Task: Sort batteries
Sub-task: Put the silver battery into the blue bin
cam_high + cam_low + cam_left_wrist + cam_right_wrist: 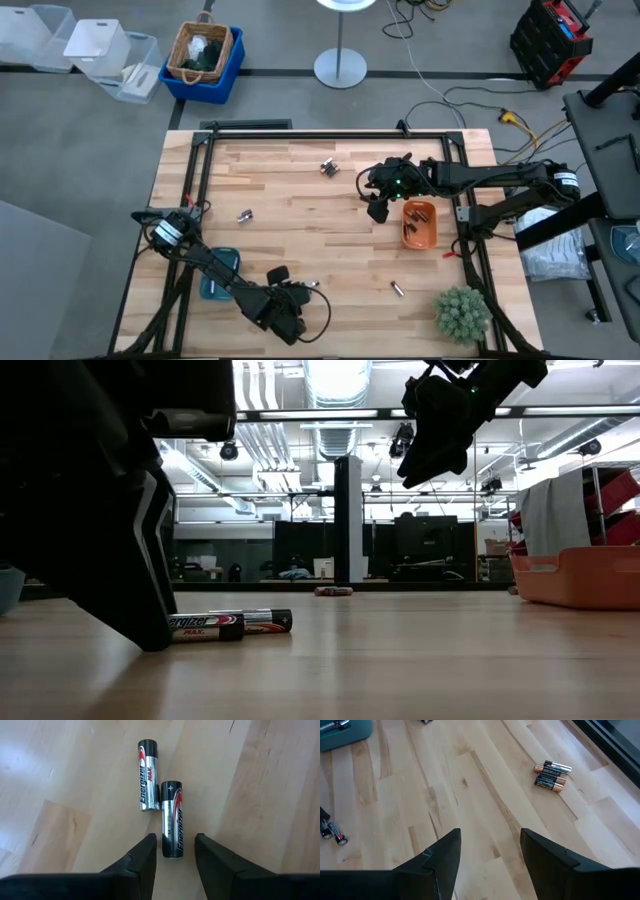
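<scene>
Left hand low over the worktop, fingers parted, gripping nothing; nearer of two silver-and-black batteries lying with its end between the fingertips, second one just beyond, touching it. Right hand raised beside the orange tray, open and empty; three copper-topped batteries ahead of it.

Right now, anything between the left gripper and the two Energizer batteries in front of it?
Nothing visible. The left gripper is open, with the nearer battery already partly between its fingers. The second battery lies alongside, slightly farther, on bare table.
</scene>
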Controlling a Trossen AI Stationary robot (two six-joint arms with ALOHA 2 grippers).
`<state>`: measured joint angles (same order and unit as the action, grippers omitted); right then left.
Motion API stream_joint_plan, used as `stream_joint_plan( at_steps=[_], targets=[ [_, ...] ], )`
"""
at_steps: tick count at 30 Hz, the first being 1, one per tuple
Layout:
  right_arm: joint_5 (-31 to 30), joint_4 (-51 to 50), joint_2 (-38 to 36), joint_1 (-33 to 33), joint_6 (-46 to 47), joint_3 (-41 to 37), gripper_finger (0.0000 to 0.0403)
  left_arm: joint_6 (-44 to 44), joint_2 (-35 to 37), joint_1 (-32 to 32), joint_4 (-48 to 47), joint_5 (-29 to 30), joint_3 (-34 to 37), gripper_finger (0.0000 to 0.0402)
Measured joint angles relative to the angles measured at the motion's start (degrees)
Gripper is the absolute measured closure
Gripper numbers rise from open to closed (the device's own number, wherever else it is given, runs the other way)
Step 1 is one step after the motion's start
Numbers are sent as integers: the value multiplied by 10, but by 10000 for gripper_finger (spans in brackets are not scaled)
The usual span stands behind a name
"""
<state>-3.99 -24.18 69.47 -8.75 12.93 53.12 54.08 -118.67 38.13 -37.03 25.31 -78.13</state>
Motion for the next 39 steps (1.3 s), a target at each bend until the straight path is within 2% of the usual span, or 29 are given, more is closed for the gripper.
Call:
stream_joint_plan(
  at_steps=[5, 17, 26, 33, 39],
  targets=[
    [0, 0, 0, 0, 0, 0, 204, 0, 0, 0, 1, -1, 2, 298],
    [0, 0, 0, 0, 0, 0, 204, -4, 0, 0, 1, -9, 2, 362],
    [0, 0, 0, 0, 0, 0, 204, -14, 2, 3, -1, -21, -5, 374],
    [0, 0, 0, 0, -1, 0, 204, -17, 13, 17, -28, -25, -51, 375],
    [0, 0, 0, 0, 0, 0, 204, 5, 13, 37, -139, -22, -135, 376]
  ],
)
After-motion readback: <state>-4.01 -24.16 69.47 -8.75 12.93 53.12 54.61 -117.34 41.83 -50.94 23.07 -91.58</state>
